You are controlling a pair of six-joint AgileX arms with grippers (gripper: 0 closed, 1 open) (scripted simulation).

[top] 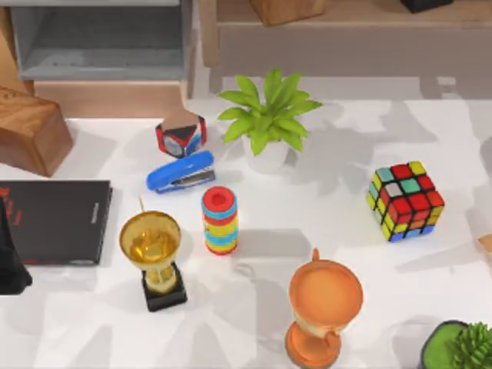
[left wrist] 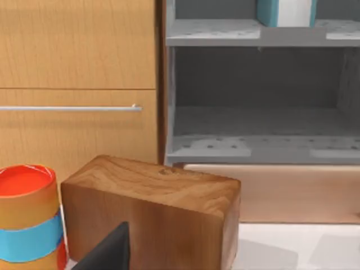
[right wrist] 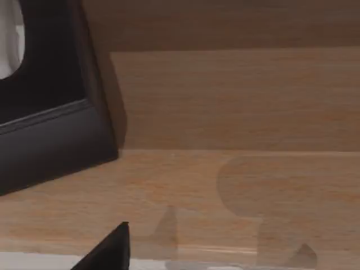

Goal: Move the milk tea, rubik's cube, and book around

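Rubik's cube (top: 405, 201) sits free on the tabletop (top: 330, 231), right side, well apart from the plant (top: 265, 119): easy right-arm reach. Book (left wrist: 284, 11) stands on the grey shelf (left wrist: 259, 32). Can't tell either hand's state.

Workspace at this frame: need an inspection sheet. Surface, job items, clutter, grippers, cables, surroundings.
Surface: white tabletop, shadows across it.
Job's things: 3x3 rubik's cube with black edges and mixed stickers at the table's right; thick light-blue book with white page edges on the grey shelf unit's upper board; milk tea: nothing seen.
Clutter: potted green plant, blue stapler, red-blue-black faceted block, striped cylinder, gold trophy, orange trophy, flat black book with red marks, wooden block, second green plant.
Grippers: left arm at the left edge; jaws unclear.
Cables: nothing seen.
Surroundings: grey shelf unit, wooden cabinet.
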